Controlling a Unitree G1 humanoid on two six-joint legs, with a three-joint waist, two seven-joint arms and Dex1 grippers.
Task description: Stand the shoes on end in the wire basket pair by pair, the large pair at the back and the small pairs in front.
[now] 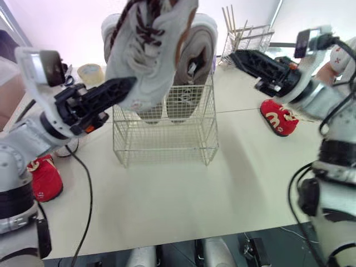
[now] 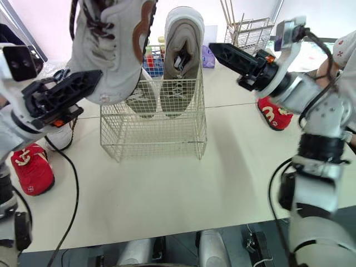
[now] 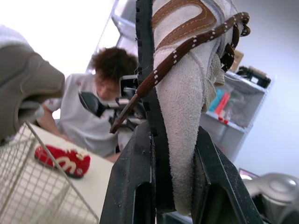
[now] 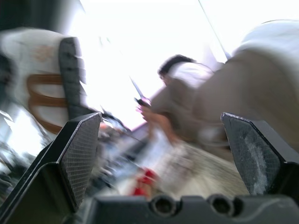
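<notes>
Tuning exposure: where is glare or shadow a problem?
Right wrist view: backlight whites out the background behind the open right gripper. Left wrist view: similar glare beside the held sneaker. Left eye view: even light, faint shadow beside the wire basket.

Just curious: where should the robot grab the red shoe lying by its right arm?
Probably pinch the red shoe across its width from above with the right end effector: it lies low on the table, with both long sides free.

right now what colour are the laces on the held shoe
The shoe has dark brown laces with white flecks, clearest in the left wrist view.
</notes>
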